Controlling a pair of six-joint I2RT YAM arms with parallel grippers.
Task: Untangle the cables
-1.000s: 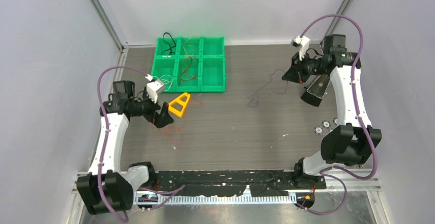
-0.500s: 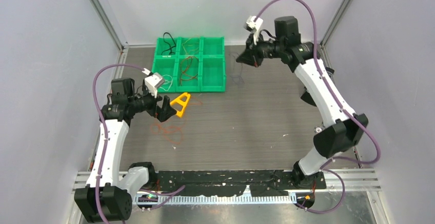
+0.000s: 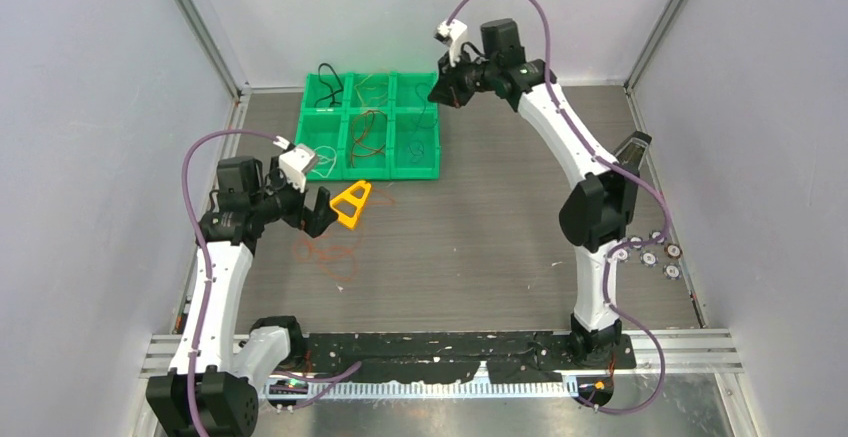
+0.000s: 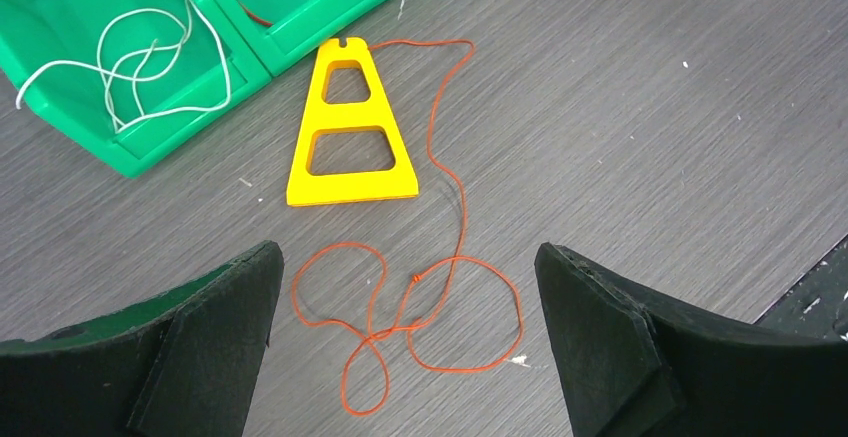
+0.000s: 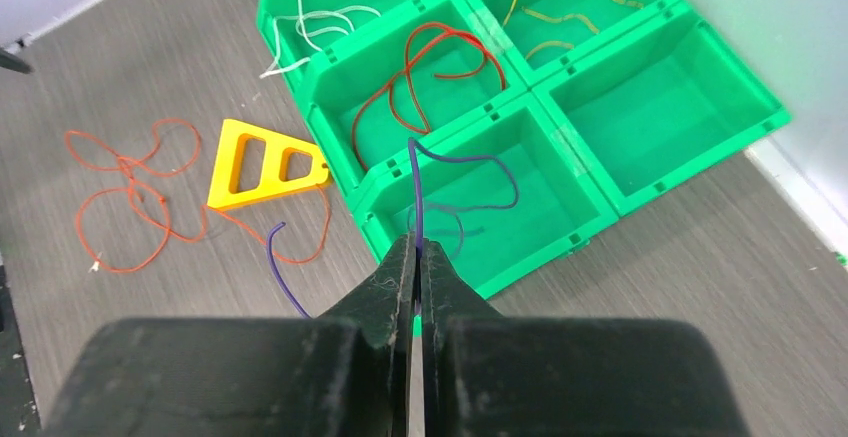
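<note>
Jaws on my left gripper [image 4: 405, 257] stand wide apart and hold nothing; it hangs above the table [image 4: 650, 77], touching none of what lies below. Directly under the gap I see the orange cable [image 4: 440, 287], loose loops crossing one another on the wood grain (a small kink or knot shows where strands meet). One strand runs on past the side of a yellow triangular frame [image 4: 350, 182] lying flat, and reaches its narrow end.

Just beyond the frame sits the green tray [image 4: 60, 17], six compartments in two rows. Seen from overhead, the near row has the white cable [image 4: 150, 67] at my left, the red cable [image 5: 440, 47] in the middle and the purple cable [image 5: 415, 187] at my right. The far row has the black cable [image 3: 328, 85] at the left and the yellow cable [image 5: 560, 17] beside it.

Farthest out, my right gripper [image 5: 415, 252] is raised by the tray's far right corner, pinched tight on the purple cable. From the fingertips the cable runs down into its compartment and loops there; a second stretch curls out beside the fingers.
</note>
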